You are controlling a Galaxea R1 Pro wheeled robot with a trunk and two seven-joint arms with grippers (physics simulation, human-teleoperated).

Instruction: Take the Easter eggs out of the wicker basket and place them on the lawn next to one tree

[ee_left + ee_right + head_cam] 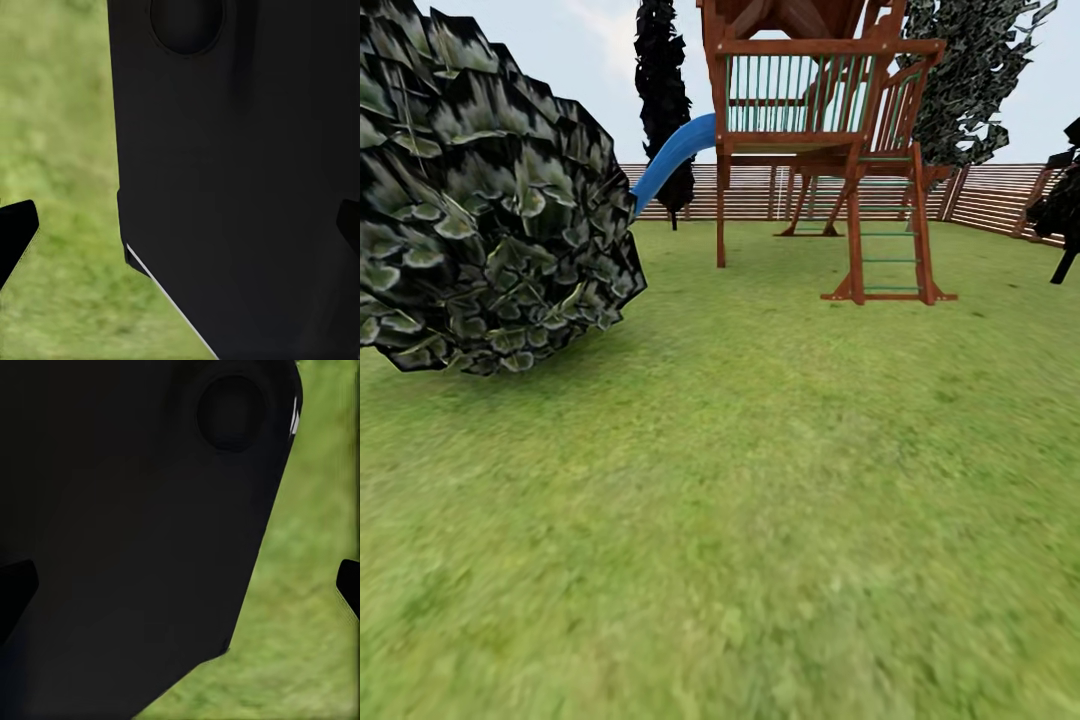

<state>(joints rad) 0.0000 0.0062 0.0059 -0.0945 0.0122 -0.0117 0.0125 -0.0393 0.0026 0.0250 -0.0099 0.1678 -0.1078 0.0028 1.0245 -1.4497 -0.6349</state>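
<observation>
The Easter eggs and the wicker basket are out of view. The lawn spreads wide and green ahead of me in the head view. A tree with dark, pale-spotted leaves rises at the far right behind a play tower, its trunk hidden. In the left wrist view my left gripper stands open, its dark fingertips far apart, with my own black body panel and grass beyond. My right gripper is likewise open over grass, holding nothing.
A big round bush crowds the left side. A wooden play tower with a blue slide and ladder stands ahead. A thin black tree and a slatted fence lie behind; another dark tree is at the right edge.
</observation>
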